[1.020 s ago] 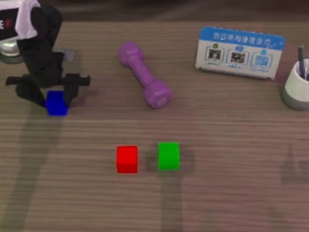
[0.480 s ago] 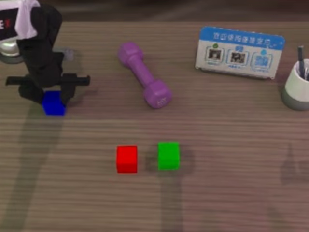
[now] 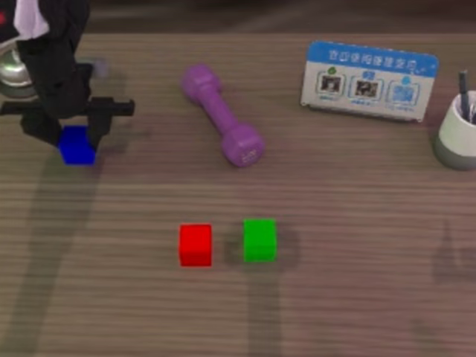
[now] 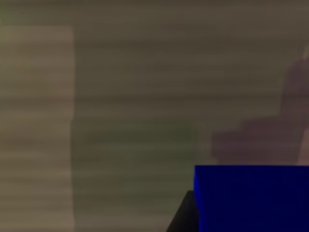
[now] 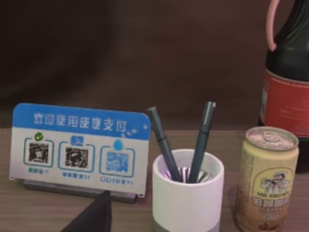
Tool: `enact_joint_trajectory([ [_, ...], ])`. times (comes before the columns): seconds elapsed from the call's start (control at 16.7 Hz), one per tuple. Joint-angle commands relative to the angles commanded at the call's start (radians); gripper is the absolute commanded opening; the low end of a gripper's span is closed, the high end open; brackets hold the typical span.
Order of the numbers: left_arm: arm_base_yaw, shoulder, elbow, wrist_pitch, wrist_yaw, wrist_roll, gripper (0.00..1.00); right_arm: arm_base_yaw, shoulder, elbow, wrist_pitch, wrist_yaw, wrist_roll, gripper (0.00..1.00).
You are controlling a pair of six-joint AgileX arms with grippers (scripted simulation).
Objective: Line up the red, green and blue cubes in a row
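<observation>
- Gripping the blue cube point(image 3: 76, 145), the left gripper point(image 3: 68, 132) sits in the upper left of the frame, its black fingers clamped on the cube's smooth flat sides.
- Red cube point(image 3: 195, 245) and green cube point(image 3: 259, 239) sit side by side, apart, lower centre on the striped wooden table point(image 3: 357, 223).
- Knobbly purple dumbbell point(image 3: 222, 114) lies diagonally, upper centre.
- Right gripper's out of the top view.

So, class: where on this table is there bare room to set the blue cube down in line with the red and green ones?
Bare wood lies left of the red cube and right of the green cube, toward both table edges. Crowded: the far side, with purple dumbbell, sign and pen cup. The left gripper holds the blue cube.
</observation>
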Motion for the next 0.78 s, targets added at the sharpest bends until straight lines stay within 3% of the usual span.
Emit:
enact_joint_trajectory([
  [0.24, 0.011, -0.036, 0.08, -0.114, -0.002, -0.002, 0.0, 0.0, 0.0, 0.0, 0.0, 0.0, 0.0, 1.0],
  [0.54, 0.003, -0.033, 0.083, -0.115, -0.002, -0.003, 0.0, 0.0, 0.0, 0.0, 0.0, 0.0, 0.0, 1.0],
  [0.78, -0.106, 0.018, 0.179, -0.167, -0.005, -0.112, 0.0, 0.0, 0.0, 0.0, 0.0, 0.0, 0.0, 1.0],
])
